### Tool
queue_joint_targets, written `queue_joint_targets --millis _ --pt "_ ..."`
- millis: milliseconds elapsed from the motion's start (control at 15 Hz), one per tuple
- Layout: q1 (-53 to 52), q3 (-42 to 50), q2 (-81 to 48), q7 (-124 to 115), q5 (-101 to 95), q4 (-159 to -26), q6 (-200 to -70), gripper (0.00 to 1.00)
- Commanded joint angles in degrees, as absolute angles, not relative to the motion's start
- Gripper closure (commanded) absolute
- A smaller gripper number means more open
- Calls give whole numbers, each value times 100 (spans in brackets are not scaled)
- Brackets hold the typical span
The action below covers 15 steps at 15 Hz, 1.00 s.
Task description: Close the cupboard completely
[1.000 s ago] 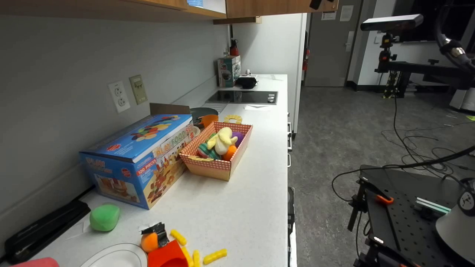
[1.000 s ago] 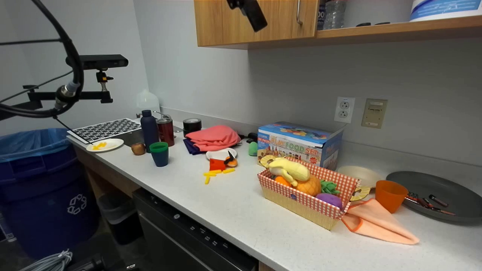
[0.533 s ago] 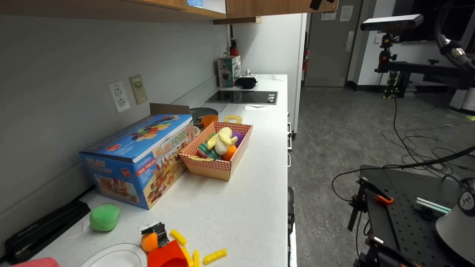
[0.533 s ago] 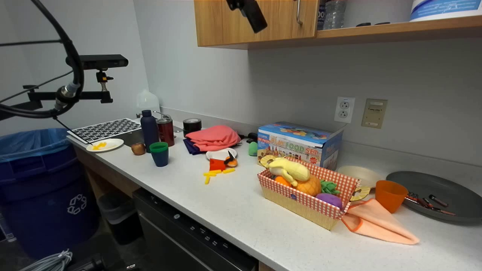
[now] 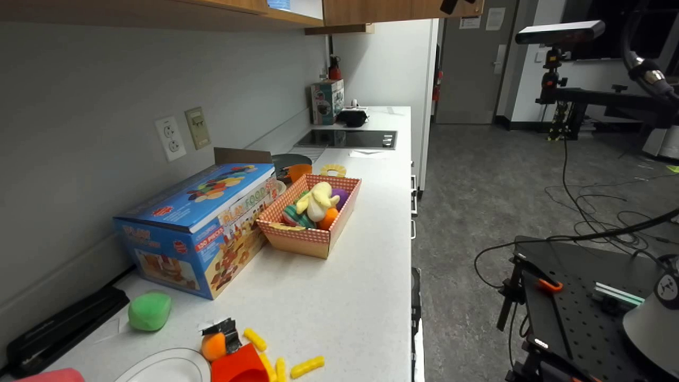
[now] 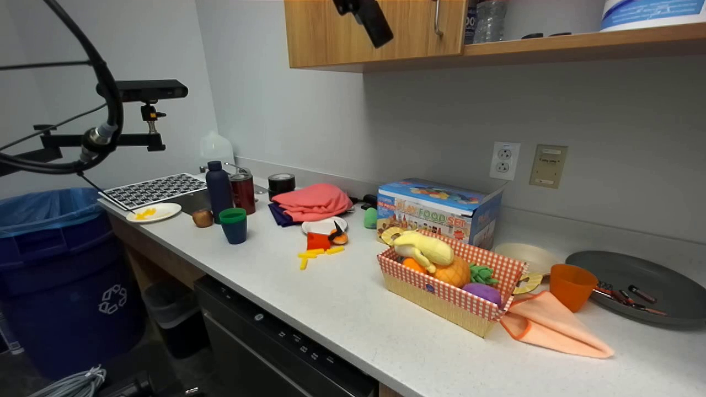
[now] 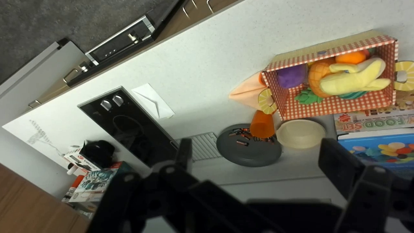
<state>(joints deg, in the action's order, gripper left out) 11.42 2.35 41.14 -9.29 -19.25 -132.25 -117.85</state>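
Observation:
The light-tan wooden cupboard (image 5: 223,6) hangs on the wall, cut off by the top edge in both exterior views. One door panel (image 5: 395,10) stands swung out from it. The cupboard also shows in an exterior view (image 6: 358,38), with a handled front panel beside an uncovered shelf. A brown wooden panel (image 7: 29,200), seemingly the swung-out door, fills the lower left corner of the wrist view. My gripper (image 7: 257,147) is open, its fingers wide apart with nothing between them. A black gripper tip shows at the top edge in both exterior views (image 5: 450,5) (image 6: 375,25).
The uncovered shelf holds a white tub (image 6: 653,14) and a clear bottle (image 6: 490,22). Below are a blue play-food box (image 6: 436,209), a checkered basket (image 6: 441,300) of toy fruit, a dark plate (image 6: 651,275) and an orange cup (image 6: 572,286). A mounted camera (image 5: 559,33) stands nearby.
The gripper tip has shifted very slightly, to the left in an exterior view and to the right in an exterior view. The cupboard door has not visibly moved.

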Motion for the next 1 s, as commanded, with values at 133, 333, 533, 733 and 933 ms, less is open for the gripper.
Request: queue_joint_targets --millis 133,333,533,733,933 --pt "1335 155 4133 -1038 -2321 -13399 -12607 0" --pt "1263 219 4124 -790 -2230 -13384 -12450 0" --pt "1258 213 3951 -834 -2231 -13526 -12744 0" --pt "1262 226 3534 -833 -2274 -13707 -13096 0" --pt "1262 229 3481 -834 -2275 -13688 -13127 0"
